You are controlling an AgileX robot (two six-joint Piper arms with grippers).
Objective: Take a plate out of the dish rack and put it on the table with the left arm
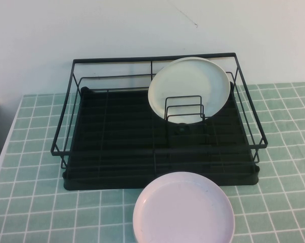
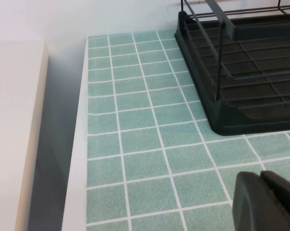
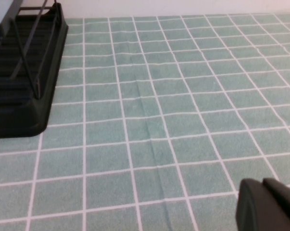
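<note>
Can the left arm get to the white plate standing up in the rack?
Probably yes. The plate leans in the dish rack, open from above. The left gripper sits low over the table; the right gripper is off right.

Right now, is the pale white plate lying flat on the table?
No: the plate stands on edge in the dish rack, leaning behind the small wire holder; the left gripper and right gripper hang over the table.

We see a kitchen-style tabletop setup: mint-green tiled table (image 1: 36, 152) against a plain white wall (image 1: 91, 30), black wire dish rack (image 1: 117, 147) holding a plate (image 1: 190, 83), pinkish plate (image 1: 182, 210) in front.
</note>
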